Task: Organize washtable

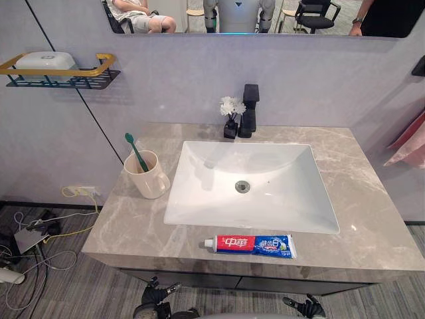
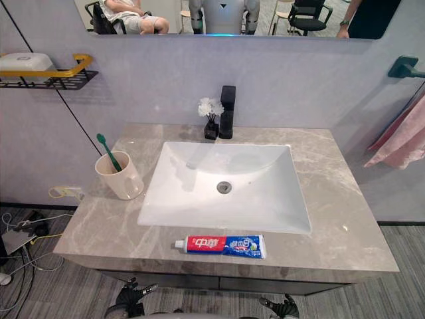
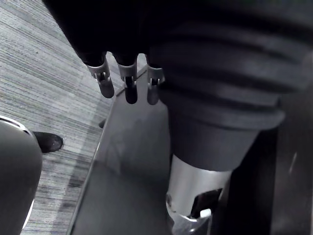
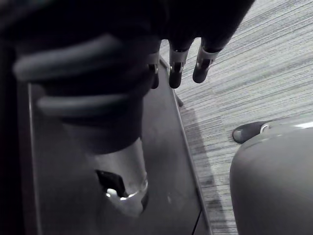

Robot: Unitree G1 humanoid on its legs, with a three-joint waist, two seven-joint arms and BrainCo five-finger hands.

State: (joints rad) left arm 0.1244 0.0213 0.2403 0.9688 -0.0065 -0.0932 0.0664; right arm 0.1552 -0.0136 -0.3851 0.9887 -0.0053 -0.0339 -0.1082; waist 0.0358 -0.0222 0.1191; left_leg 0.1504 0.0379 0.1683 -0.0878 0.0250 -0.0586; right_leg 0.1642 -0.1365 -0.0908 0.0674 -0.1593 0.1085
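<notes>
Mug of cream ceramic (image 1: pixel 151 183), green plastic toothbrush (image 1: pixel 137 154) standing inside, sits at nine o'clock of the white rectangular basin (image 1: pixel 279 193); red-and-blue toothpaste tube (image 1: pixel 250 244) lies at six on veined grey marble countertop (image 1: pixel 368 193). Left hand (image 3: pixel 129 85) and right hand (image 4: pixel 175 73) hang, fingers straight, empty.

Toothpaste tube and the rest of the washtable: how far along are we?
Done: the green toothbrush stands in the cream mug, left of the basin. In hand: nothing; the left hand and right hand hang open below the counter's front edge. Left: the toothpaste tube lies flat on the countertop in front of the basin, likely the next pick.
</notes>
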